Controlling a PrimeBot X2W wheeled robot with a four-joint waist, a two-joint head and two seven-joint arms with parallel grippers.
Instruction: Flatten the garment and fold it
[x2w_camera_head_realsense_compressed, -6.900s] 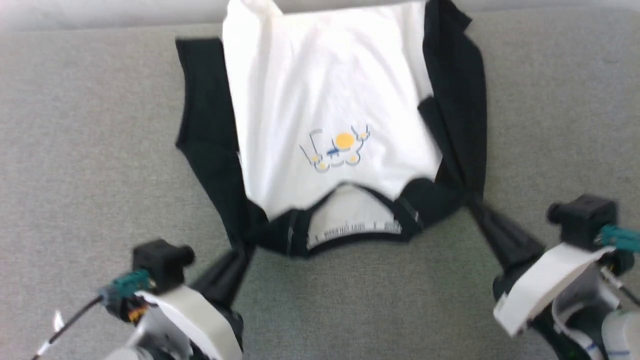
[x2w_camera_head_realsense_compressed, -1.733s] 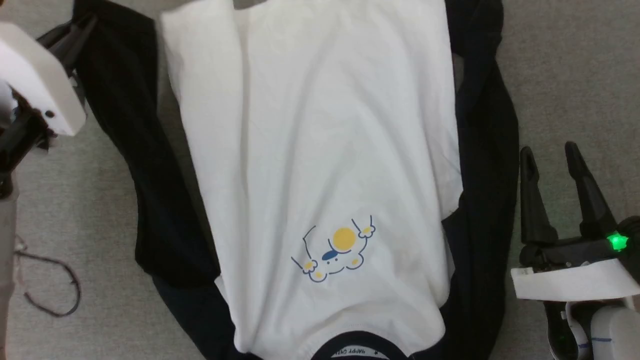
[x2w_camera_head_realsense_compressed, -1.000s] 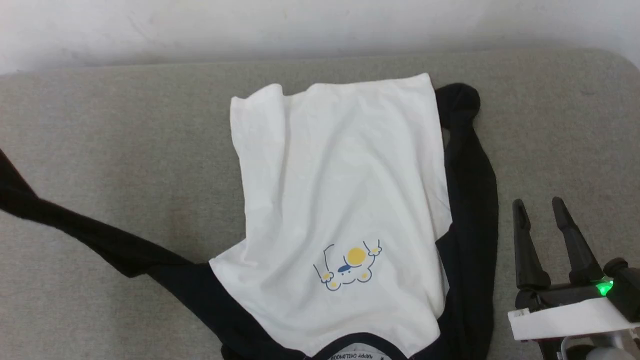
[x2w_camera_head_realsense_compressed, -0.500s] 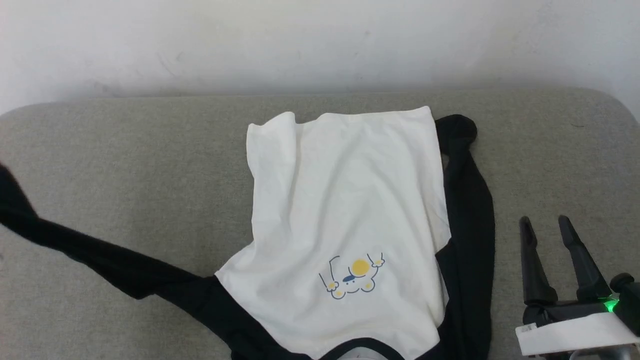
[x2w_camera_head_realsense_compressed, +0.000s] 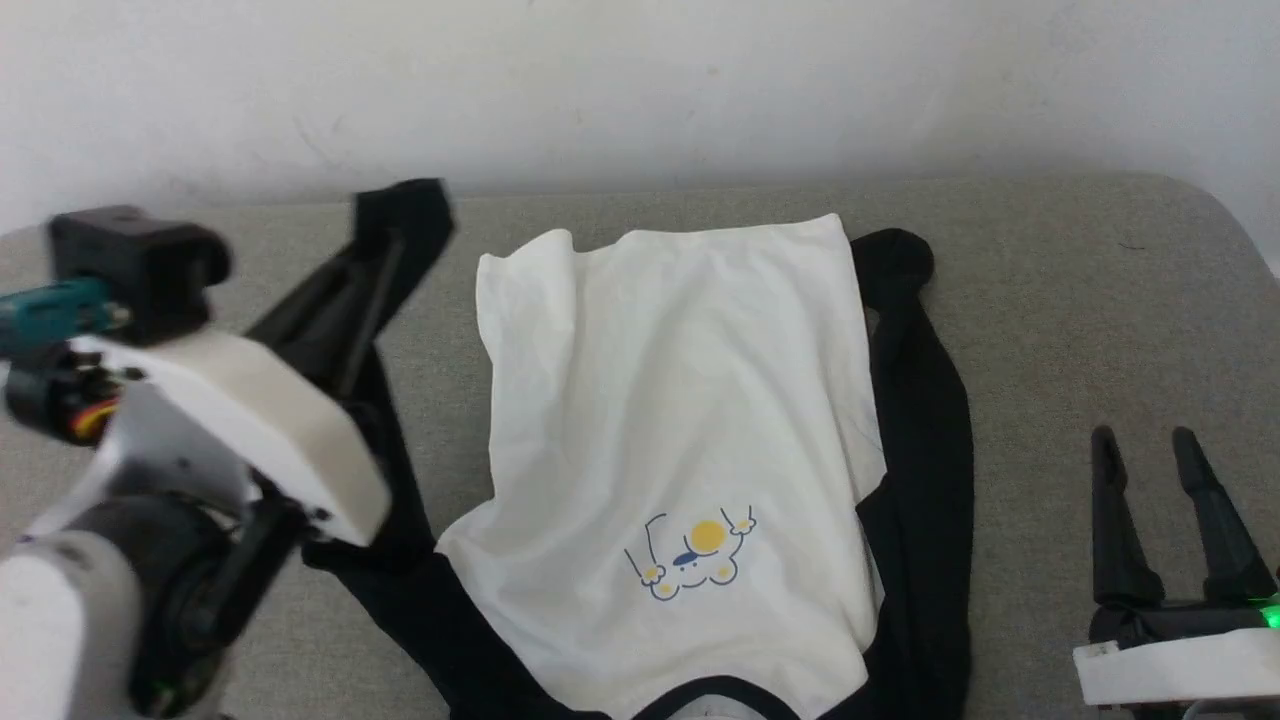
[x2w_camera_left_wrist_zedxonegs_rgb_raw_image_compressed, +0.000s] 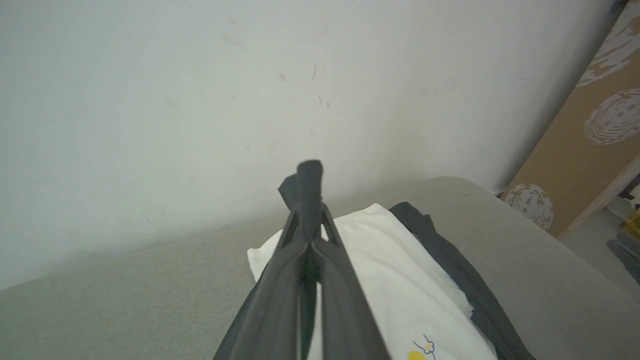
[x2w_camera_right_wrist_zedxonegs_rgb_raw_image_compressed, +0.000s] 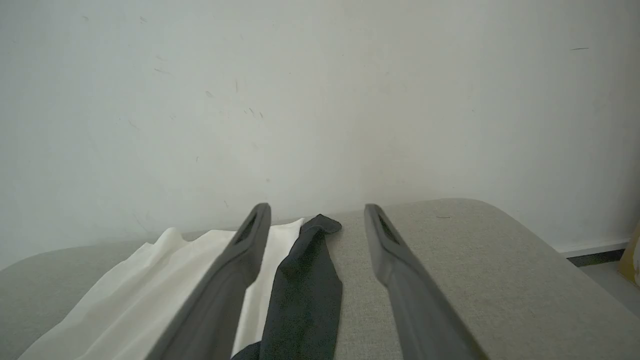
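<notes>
Arms first: left gripper (x2w_camera_head_realsense_compressed: 392, 238) is raised over the left part of the grey cushion (x2w_camera_head_realsense_compressed: 1090, 300). Its pale wrist housing sits low at the left of the head view, and the fingers slant up and rightward toward the white wall (x2w_camera_head_realsense_compressed: 640, 90). Its jaws are pressed together and pinch the left sleeve (x2w_camera_head_realsense_compressed: 405, 205); in the left wrist view the black cuff (x2w_camera_left_wrist_zedxonegs_rgb_raw_image_compressed: 306, 182) pokes out past the closed tips. Right gripper (x2w_camera_head_realsense_compressed: 1143, 440) is low at the right, fingers pointing straight away toward the wall. They are spread wide with nothing in them, near the right sleeve (x2w_camera_head_realsense_compressed: 925, 400) but apart from it

Garment (x2w_camera_head_realsense_compressed: 680, 400) lies in the middle of the cushion, front up. The hem is toward the wall and the collar (x2w_camera_head_realsense_compressed: 700, 692) is at the bottom edge of the head view. The white body is mostly flat with some wrinkles, and the top left hem corner is rumpled. The right sleeve lies along the body's right edge, its end up beside the hem corner. The left sleeve rises off the cushion from the shoulder to the pinch. Print (x2w_camera_head_realsense_compressed: 690, 555) is on the chest, near the collar

Counts:
- garment 1
- sleeves 2 (1 held, 1 lying)
- collar 1
- print 1
- grippers 2 (1 clamped on cloth, 1 spread and empty)
</notes>
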